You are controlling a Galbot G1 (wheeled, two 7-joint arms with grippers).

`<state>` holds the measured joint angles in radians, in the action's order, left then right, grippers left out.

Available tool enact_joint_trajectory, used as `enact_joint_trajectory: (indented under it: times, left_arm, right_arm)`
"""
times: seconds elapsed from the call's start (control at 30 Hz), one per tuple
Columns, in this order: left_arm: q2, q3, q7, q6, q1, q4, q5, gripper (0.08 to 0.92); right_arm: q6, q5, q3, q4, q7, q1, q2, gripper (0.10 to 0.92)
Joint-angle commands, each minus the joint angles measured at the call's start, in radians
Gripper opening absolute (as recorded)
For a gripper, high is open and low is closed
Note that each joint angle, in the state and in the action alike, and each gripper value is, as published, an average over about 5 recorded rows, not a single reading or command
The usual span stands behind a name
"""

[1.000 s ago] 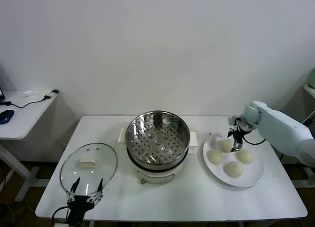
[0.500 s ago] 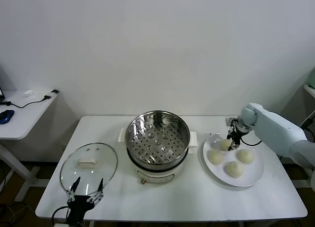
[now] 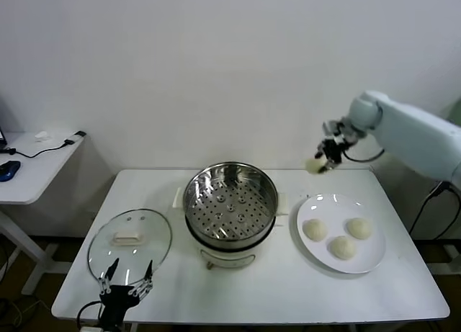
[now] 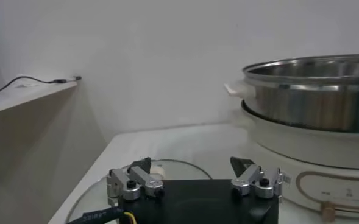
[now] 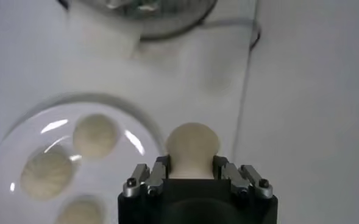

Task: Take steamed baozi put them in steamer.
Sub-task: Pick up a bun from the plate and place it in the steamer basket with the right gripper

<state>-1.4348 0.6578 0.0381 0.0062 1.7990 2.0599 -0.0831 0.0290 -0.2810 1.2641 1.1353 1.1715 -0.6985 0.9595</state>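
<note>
Steamed baozi, four in all: one [image 3: 315, 164] is up in the air in the right claw [image 3: 324, 159], above the far edge of the counter [image 3: 245, 289] between steamer and plate; the other three [image 3: 315, 229] [image 3: 359, 227] [image 3: 343, 247] lie on the plate.

Counter: white, set against a white wall, carrying all the things.

Steamer [image 3: 230, 202]: shiny steel basket with a perforated floor, on a white cooker base, mid-counter. No bun inside. In the left wrist view its steel wall [image 4: 316, 91] rises over the white base.

Plate [image 3: 367, 263]: flat, white, on the robot's right of the steamer, just beside the cooker's side handle. Three buns sit in a loose cluster, apart from one another. The right wrist view shows them [image 5: 95, 135] on the plate, to the left of the held one.

Glass lid [image 3: 130, 240]: round, cream handle on top, flat on the counter to the robot's left of the steamer.

Right claw: raised well above the counter, fingers clamped on either side of the lifted bun [image 5: 192, 149], which bulges out beyond the fingertips [image 5: 158, 170]. The white arm reaches in from the right.

Left claw [image 3: 126, 285]: low at the near edge of the counter, at the near rim of the glass lid, fingers spread apart, holding nothing [image 4: 194, 182].
</note>
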Motion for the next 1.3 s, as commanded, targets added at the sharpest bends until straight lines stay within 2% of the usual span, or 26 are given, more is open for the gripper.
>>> enact_joint_trajectory:
  times: [0.03,0.17,0.27,0.37,0.77,1.3]
  left_arm:
    - [0.004,-0.002,0.0,0.0,-0.001,-0.007,0.001,0.823]
    - [0.003,-0.002,-0.001,-0.004,0.001,-0.004,0.006,0.823]
    - [0.0,-0.002,-0.001,-0.005,0.004,0.001,0.008,0.823]
    - [-0.004,-0.003,-0.002,-0.004,0.006,0.003,0.011,0.823]
    - [-0.012,-0.01,-0.005,-0.006,0.002,-0.009,0.022,0.823]
    - [-0.015,-0.029,-0.009,-0.02,-0.003,-0.029,0.03,0.823]
  right_arm:
    - [0.18,-0.079,0.139,0.445,-0.042,-0.235,0.168,0.484]
    - [0.34,0.129,0.189,0.436,-0.128,-0.138,0.224,0.484]
    - [0.491,0.367,0.161,0.319,-0.171,-0.023,0.245,0.484]
    - [0.564,0.519,0.11,0.195,-0.188,0.078,0.257,0.484]
    - [0.644,0.728,-0.039,-0.054,-0.269,0.274,0.306,0.484]
    - [0.651,0.739,-0.069,-0.184,-0.284,0.3,0.369,0.493]
